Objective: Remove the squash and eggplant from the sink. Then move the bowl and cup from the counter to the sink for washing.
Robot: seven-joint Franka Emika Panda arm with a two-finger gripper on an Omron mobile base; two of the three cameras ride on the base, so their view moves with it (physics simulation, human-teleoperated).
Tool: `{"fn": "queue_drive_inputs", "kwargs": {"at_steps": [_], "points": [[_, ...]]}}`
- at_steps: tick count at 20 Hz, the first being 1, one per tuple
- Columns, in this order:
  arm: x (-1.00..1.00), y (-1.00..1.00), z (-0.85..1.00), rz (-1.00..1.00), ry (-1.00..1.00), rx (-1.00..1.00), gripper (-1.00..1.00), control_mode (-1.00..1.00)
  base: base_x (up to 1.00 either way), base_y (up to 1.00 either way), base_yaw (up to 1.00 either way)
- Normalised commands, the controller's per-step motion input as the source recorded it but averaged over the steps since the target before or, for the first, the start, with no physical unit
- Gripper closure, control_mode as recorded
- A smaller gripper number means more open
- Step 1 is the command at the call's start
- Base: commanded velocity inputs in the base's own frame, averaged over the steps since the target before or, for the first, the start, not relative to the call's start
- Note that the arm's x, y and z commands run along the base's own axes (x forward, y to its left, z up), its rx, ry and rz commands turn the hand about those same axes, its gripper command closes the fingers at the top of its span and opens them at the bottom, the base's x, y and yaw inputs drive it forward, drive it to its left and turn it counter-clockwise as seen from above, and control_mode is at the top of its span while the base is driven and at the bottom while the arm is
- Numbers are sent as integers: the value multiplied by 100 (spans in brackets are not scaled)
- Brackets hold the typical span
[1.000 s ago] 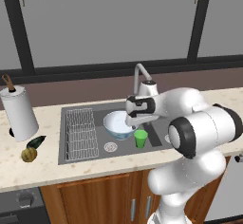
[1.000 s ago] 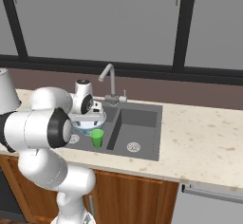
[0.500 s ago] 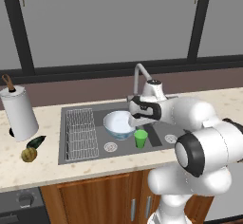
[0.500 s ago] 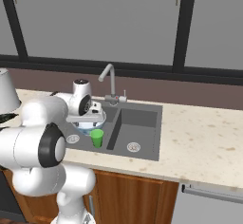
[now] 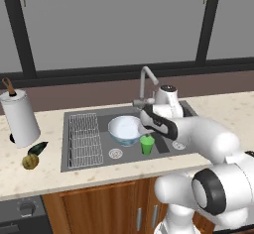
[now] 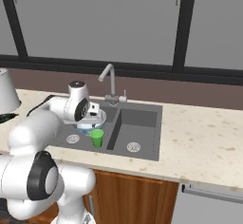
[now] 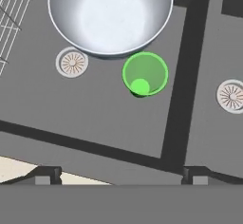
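Observation:
The bowl (image 5: 124, 130) (image 7: 110, 15), white inside, and the small green cup (image 5: 147, 145) (image 7: 144, 74) both stand upright in the left basin of the dark sink (image 5: 89, 164) (image 7: 90, 116), the cup just beside the bowl's rim. My gripper (image 5: 148, 119) (image 6: 93, 110) (image 7: 121, 173) hangs open and empty above them, near the basin's front edge. The squash (image 5: 31, 162) and the dark eggplant (image 5: 37, 147) lie side by side on the counter (image 5: 49, 178) left of the sink.
A paper-towel roll (image 5: 20, 120) stands on the counter behind the vegetables. A wire rack (image 5: 83, 139) fills the sink's left part. The curved faucet (image 5: 144, 82) (image 6: 110, 81) rises just behind my hand. The right basin (image 6: 140, 130) holds only its drain (image 7: 231, 96).
My arm's elbow and shoulder have swung round toward the base while the open hand stays over the left basin. Bowl, cup and vegetables have not moved.

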Motion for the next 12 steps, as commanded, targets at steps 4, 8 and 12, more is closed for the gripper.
{"fn": "queue_drive_inputs", "kwargs": {"at_steps": [4, 8, 12], "points": [[-25, -10, 23, -3, 0, 0, -100, -100, 0, 0, 0], [-25, -12, 29, -3, 2, 0, -100, -100, 0, 0, 0], [-25, -9, 28, 0, 0, 0, -100, -100, 0, 0, 0]]}}
